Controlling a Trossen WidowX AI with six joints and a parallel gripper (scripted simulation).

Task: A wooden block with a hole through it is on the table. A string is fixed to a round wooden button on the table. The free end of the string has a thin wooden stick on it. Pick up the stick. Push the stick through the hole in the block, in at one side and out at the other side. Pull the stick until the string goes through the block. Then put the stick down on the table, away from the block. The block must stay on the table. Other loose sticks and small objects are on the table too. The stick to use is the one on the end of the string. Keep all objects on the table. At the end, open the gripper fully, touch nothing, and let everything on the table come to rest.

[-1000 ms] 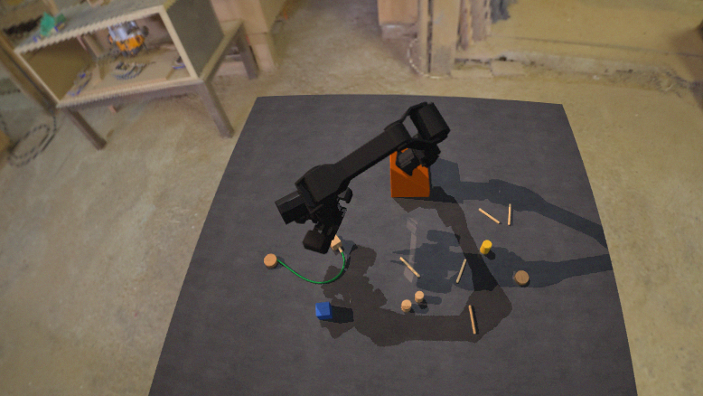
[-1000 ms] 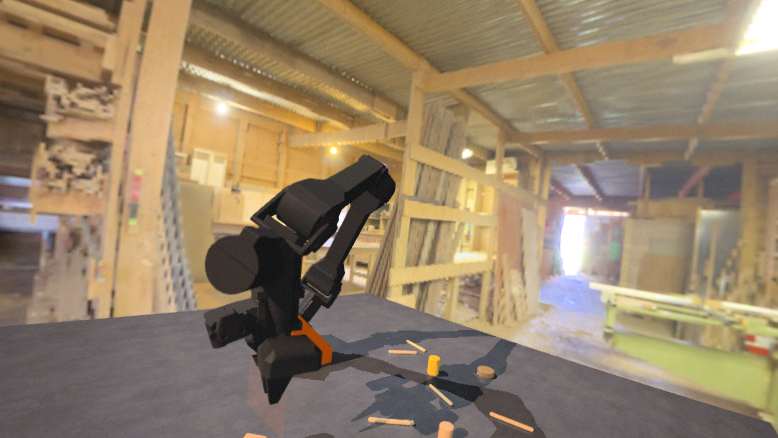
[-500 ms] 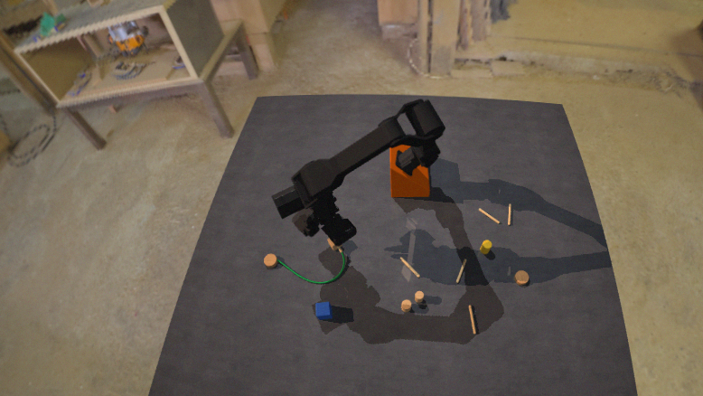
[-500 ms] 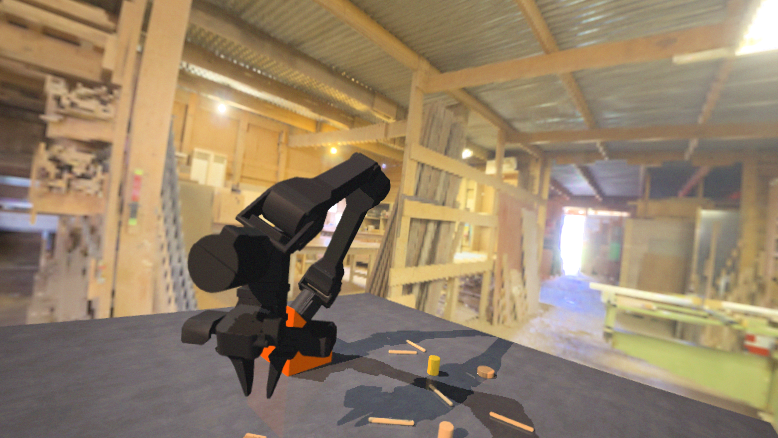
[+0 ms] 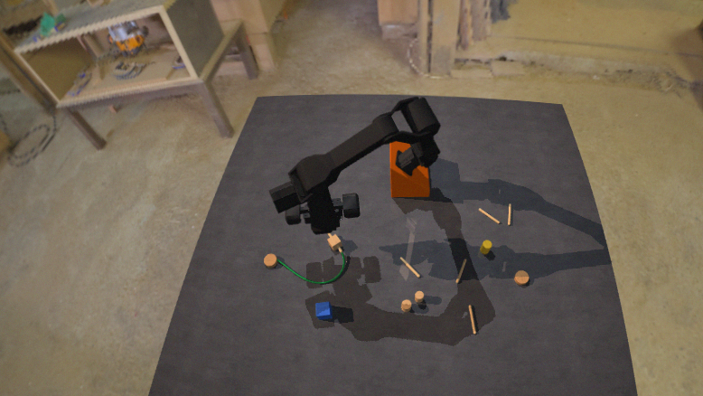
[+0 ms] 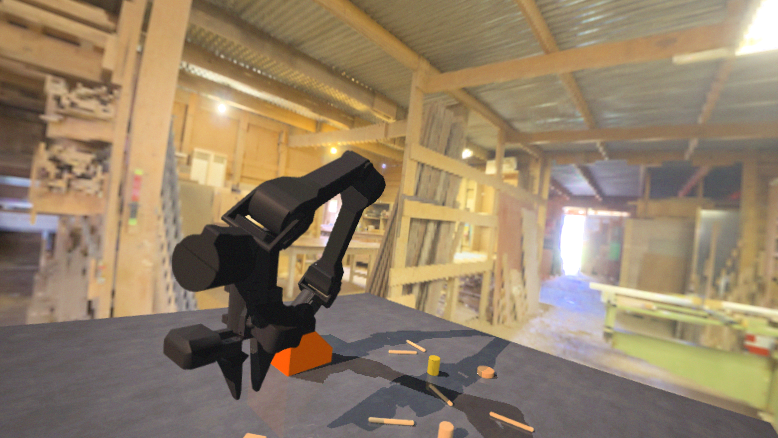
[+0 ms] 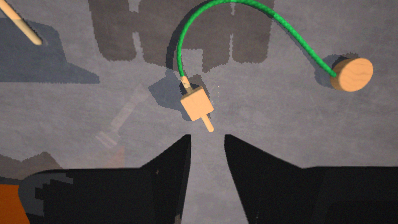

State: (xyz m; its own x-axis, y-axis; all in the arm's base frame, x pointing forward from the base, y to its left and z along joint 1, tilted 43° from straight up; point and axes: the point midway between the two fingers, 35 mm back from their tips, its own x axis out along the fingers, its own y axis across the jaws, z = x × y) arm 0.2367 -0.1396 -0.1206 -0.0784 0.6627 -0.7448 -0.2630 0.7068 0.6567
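The wooden block [image 5: 334, 241] [image 7: 197, 104] stands on the table. The stick [image 7: 207, 123] [image 5: 340, 249] is through its hole, with a short piece out at each side. The green string [image 5: 319, 282] [image 7: 295, 36] runs in a curve from the stick's string-side end to the round wooden button [image 5: 269, 260] [image 7: 354, 74]; no string shows on the block's other side. My gripper [image 7: 207, 140] [image 6: 246, 393] is partly open and empty, above the table. In the wrist view its fingertips appear just short of the stick's free end. In the top view the fingertips are hidden.
A blue block [image 5: 323, 310] lies in front of the string. Two small wooden cylinders [image 5: 418, 297] [image 5: 406, 305], loose sticks [image 5: 409, 267] [image 5: 472, 319] [image 6: 391, 421], a yellow cylinder [image 5: 485, 247] [image 6: 433, 365] and another wooden disc [image 5: 521, 278] [image 6: 486, 372] are to the right. An orange block [image 5: 410, 184] [image 6: 304, 356] is by the arm's base.
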